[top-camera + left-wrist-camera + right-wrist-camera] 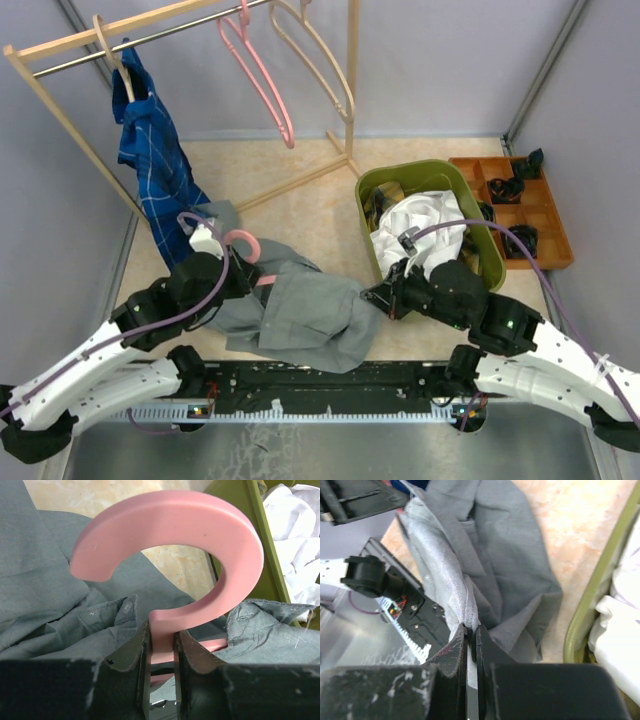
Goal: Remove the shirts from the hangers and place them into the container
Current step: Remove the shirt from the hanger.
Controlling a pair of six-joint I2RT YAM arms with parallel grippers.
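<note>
A grey shirt (300, 305) is held up over the table between the arms, still on a pink hanger (175, 550) whose hook sticks up past the collar. My left gripper (161, 640) is shut on the neck of that hook. At the shirt's right edge my right gripper (471, 630) is shut on a fold of the grey cloth (465, 595). The olive-green container (372, 190) stands to the right and holds a white shirt (420, 225) over a dark plaid one. A blue checked shirt (150, 160) hangs on a pale hanger (112, 50) from the rack.
The wooden rack (60, 110) with its metal rod stands at the back left and carries an empty pink hanger (262, 85) and an empty pale hanger (320, 60). An orange compartment tray (555, 215) sits right of the container. Grey walls close in both sides.
</note>
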